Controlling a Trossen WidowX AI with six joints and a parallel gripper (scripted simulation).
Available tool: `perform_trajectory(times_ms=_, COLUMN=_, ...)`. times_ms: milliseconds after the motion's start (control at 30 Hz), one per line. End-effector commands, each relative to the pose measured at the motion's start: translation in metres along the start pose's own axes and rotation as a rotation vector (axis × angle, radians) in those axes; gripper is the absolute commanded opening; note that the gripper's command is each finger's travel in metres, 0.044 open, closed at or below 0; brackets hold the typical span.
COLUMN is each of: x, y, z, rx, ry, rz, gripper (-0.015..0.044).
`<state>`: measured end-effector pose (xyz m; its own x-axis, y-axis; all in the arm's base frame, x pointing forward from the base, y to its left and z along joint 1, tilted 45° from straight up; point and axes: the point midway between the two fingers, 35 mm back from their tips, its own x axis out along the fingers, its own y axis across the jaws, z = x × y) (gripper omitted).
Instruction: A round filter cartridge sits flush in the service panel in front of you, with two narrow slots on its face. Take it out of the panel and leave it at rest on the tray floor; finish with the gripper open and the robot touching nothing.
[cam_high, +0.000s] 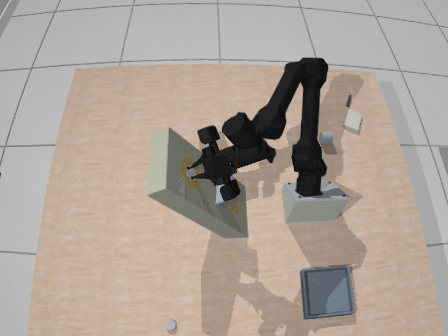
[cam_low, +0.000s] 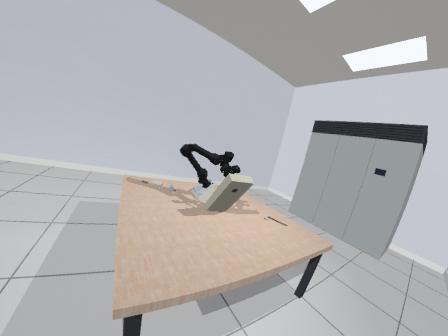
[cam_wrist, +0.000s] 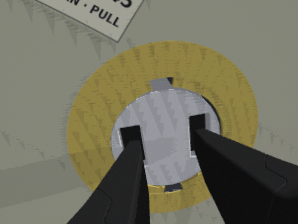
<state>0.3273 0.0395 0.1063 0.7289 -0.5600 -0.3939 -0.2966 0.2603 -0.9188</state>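
The round grey filter cartridge (cam_wrist: 167, 150) (cam_high: 191, 173) sits in the tilted service panel (cam_high: 159, 165) (cam_low: 225, 197), inside a yellow ring (cam_wrist: 90, 110). Two narrow dark slots show on its face in the wrist view, one left and one right. Small notches show at the ring's inner edge above and below it. My gripper (cam_wrist: 168, 144) (cam_high: 191, 173) is partly open, one fingertip at each slot. How deep the tips reach into the slots I cannot tell. Nothing is clamped between them. The dark blue-grey tray (cam_high: 320, 292) is empty at the front right.
A second yellow ring (cam_high: 235, 205) is lower on the panel, beside a pale block partly hidden by the arm. The arm's base block (cam_high: 315, 209) stands right of the panel, behind the tray. A grey cylinder (cam_high: 326, 138) and cream block (cam_high: 353, 121) lie behind it. A small cylinder (cam_high: 171, 325) is at the front.
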Motion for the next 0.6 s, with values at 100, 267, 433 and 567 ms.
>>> perform_trajectory(times_ms=100, x=-0.0001, y=-0.0003, z=0.0006, rx=-0.005, ry=-0.004, rz=0.002, gripper=0.0105)
perform_trajectory(times_ms=267, x=-0.0001, y=-0.0006, z=0.0008, rx=-0.005, ry=-0.004, rz=0.002, gripper=0.0105)
perform_trajectory(times_ms=433, x=0.0024, y=-0.0007, z=0.0007, rx=-0.004, ry=-0.003, rz=0.002, gripper=0.0105)
perform_trajectory(times_ms=567, x=0.0030, y=-0.0009, z=0.0009, rx=-0.005, ry=-0.004, rz=0.002, gripper=0.0105)
